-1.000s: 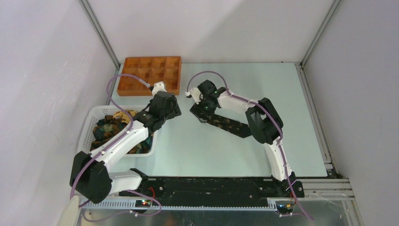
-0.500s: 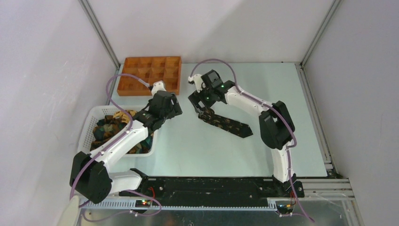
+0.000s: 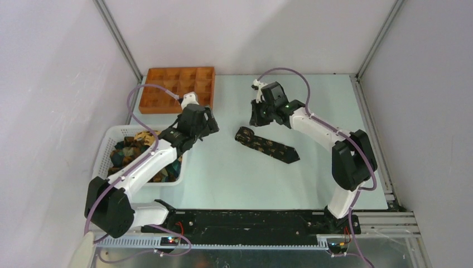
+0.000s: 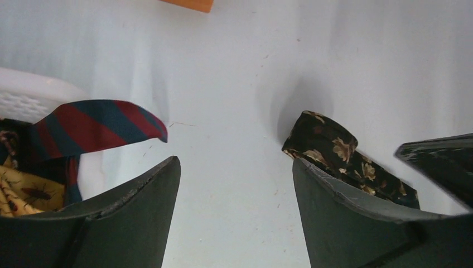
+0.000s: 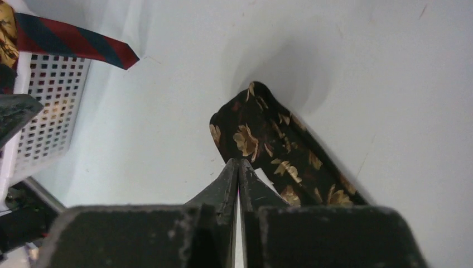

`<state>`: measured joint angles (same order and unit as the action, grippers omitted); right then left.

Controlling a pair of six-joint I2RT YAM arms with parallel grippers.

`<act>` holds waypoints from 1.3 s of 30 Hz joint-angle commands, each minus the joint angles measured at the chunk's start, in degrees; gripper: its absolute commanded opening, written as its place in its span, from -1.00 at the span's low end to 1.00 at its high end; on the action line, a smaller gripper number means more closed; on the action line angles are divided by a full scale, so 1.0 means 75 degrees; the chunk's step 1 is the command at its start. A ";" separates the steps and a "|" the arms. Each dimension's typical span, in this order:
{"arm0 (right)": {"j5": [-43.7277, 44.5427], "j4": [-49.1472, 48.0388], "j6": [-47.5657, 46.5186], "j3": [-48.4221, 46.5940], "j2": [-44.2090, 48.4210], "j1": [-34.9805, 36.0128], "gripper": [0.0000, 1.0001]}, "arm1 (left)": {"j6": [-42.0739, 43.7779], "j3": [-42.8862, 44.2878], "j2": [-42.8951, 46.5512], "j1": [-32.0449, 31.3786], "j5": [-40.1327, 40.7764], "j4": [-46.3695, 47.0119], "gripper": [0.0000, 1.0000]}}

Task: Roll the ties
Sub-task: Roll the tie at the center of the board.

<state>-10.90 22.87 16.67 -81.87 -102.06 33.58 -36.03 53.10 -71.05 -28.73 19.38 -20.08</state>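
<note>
A dark tie with gold leaf print (image 3: pixel 268 146) lies slantwise on the table, its left end rolled into a small coil (image 3: pixel 244 135). The left wrist view has that coil (image 4: pixel 328 140) ahead and to the right. In the right wrist view the tie (image 5: pixel 268 134) lies just beyond the fingertips. My right gripper (image 3: pixel 255 119) hangs behind the coil, apart from it. It (image 5: pixel 239 162) is shut with nothing between its fingers. My left gripper (image 3: pixel 210 127) is left of the coil. It (image 4: pixel 235 162) stands open over bare table.
A white mesh basket (image 3: pixel 106 152) with several more ties sits at the left. A red and blue striped tie (image 4: pixel 100 120) hangs over its rim (image 5: pixel 50 106). An orange compartment tray (image 3: pixel 178 86) stands at the back left.
My right gripper lifted away from the tie's rolled end toward the back right and shut. The left gripper opened somewhat wider and stayed where it was.
</note>
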 commanded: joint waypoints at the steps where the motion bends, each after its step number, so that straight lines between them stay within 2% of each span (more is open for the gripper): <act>1: -0.0897 -0.0651 0.1205 0.0484 0.0095 -0.0192 -1.00 | -0.0009 0.0347 -0.0276 0.0059 -0.0450 0.0515 0.63; 7: -0.0963 -0.0775 0.1442 0.0701 -0.0170 -0.0092 -1.00 | 0.0063 0.0292 -0.0749 0.0057 -0.0922 0.1041 0.72; 22: -0.1370 -0.1549 0.2051 0.0778 -0.0877 -0.0213 -1.00 | -0.0095 0.0368 -0.1604 0.0057 -0.1367 0.1340 0.72; 31: -0.0609 -0.1046 0.1873 0.0768 -0.1083 -0.0236 -1.00 | -0.0105 0.0402 -0.1908 0.0057 -0.1559 0.1528 0.72; 39: 0.0103 -0.0434 0.1650 0.0840 -0.1029 -0.0156 -1.00 | -0.0103 0.0402 -0.2338 0.0054 -0.2243 0.2179 0.75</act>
<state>-14.90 16.69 30.72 -75.75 -110.15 32.18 -36.07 53.87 -87.11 -28.69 6.35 -8.43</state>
